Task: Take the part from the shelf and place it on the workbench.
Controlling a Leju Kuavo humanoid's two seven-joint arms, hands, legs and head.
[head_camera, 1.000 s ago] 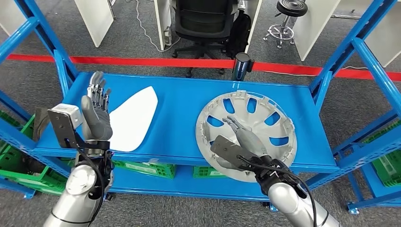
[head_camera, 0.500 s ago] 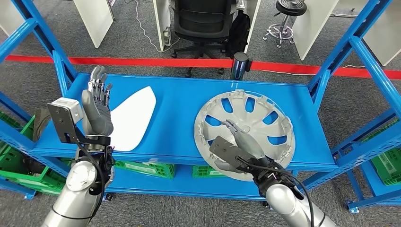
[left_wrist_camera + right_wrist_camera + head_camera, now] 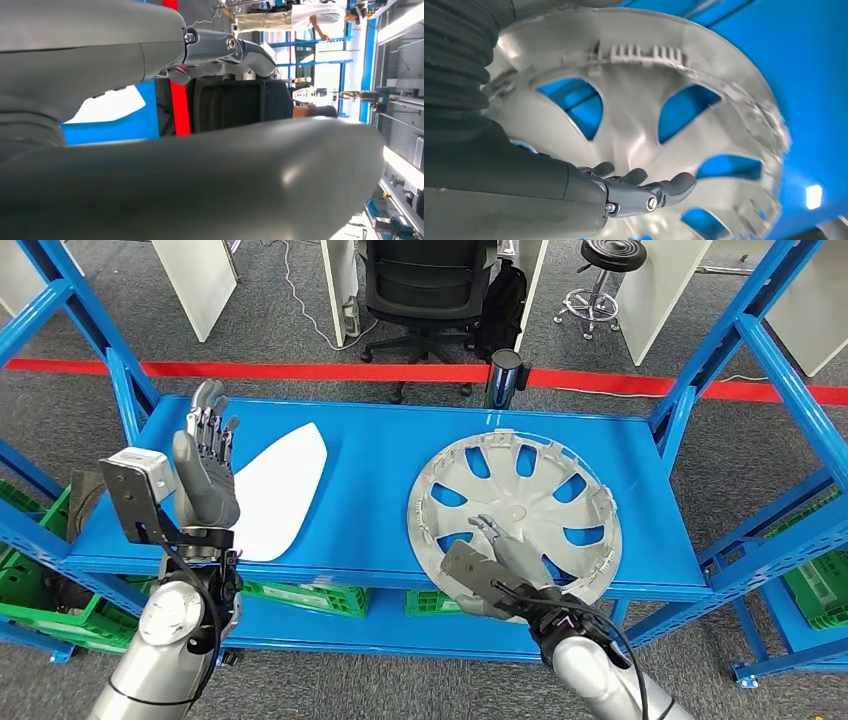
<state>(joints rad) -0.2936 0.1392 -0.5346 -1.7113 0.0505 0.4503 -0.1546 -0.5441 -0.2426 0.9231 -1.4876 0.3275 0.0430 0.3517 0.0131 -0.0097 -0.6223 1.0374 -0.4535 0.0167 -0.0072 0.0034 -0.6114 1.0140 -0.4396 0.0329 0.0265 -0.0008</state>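
A silver hubcap lies inner side up on the right half of the blue shelf. My right hand hovers over the hubcap's near rim with its fingers stretched out and nothing in them. The right wrist view has the right hand with its fingers just above the hubcap and its spokes. A flat white part lies on the left half of the shelf. My left hand stands raised by the white part's near left edge, fingers up and apart, empty. In the left wrist view the left hand is very close.
Blue uprights frame the shelf on both sides. Green crates sit on the lower level. A dark cylinder stands behind the shelf's back edge. Beyond are a red barrier belt, an office chair and a stool.
My right hand has come down over the hubcap's near part. The left hand has hardly moved. The view has shifted slightly.
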